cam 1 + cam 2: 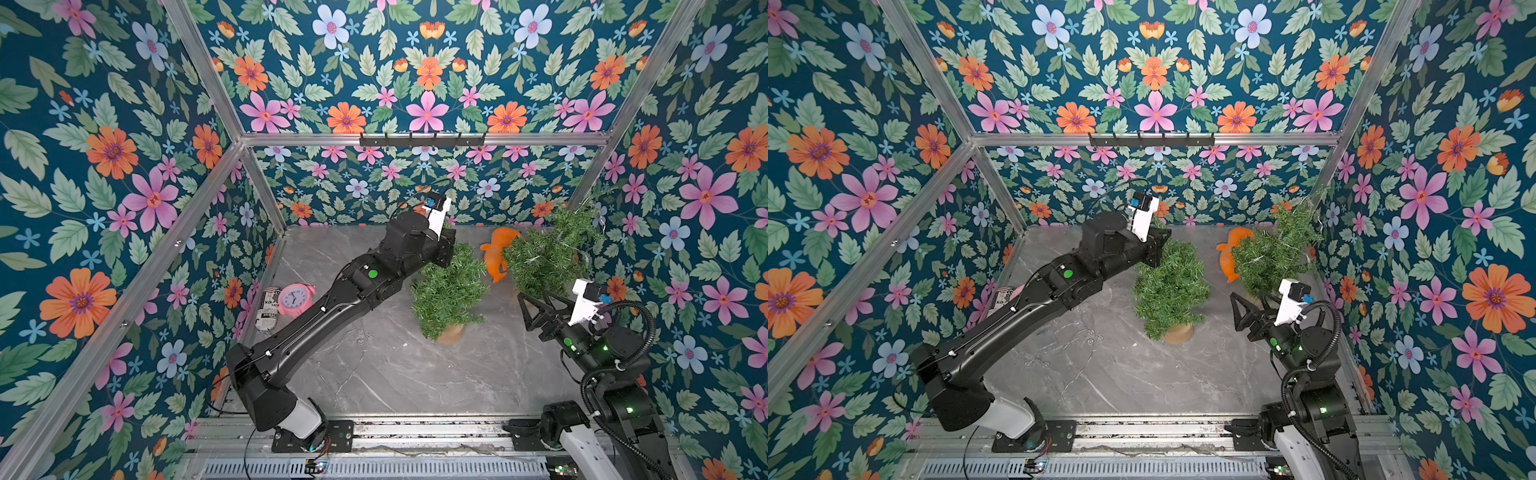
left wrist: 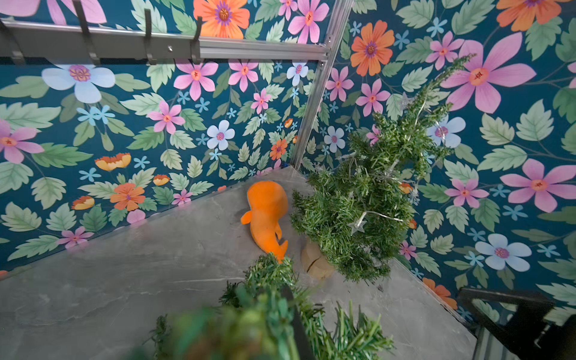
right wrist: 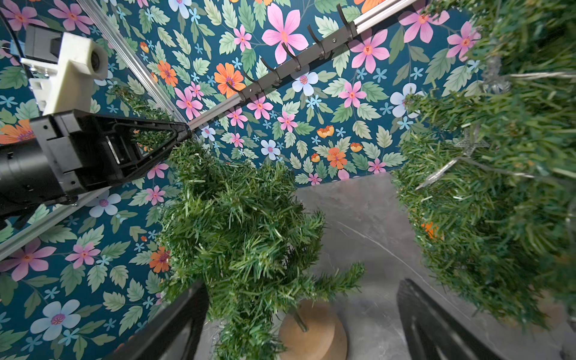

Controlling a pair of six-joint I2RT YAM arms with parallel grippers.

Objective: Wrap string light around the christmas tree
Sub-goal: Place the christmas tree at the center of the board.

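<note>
Left fingers (image 3: 179, 131) closed, right fingers (image 3: 436, 330) wide, grey marble tabletop (image 1: 395, 374), floral walls (image 1: 415, 83)

Worktop (image 1: 395, 374): tree (image 1: 449, 291) at centre beneath left arm (image 1: 332, 299), second tree (image 1: 552, 249) far right, orange toy (image 1: 496, 253) between them, pink clock (image 1: 294, 298) left.

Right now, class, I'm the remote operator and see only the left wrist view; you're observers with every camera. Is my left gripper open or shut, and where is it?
Observer: The left gripper is shut, at the upper branches of the nearer christmas tree.
Operator: What sits out of my frame on the left arm's side?
Observer: A pink alarm clock beside a can.
Operator: And my other arm?
Observer: The right gripper is open, close to the lower branches of the farther christmas tree, which carries the string light.
</note>
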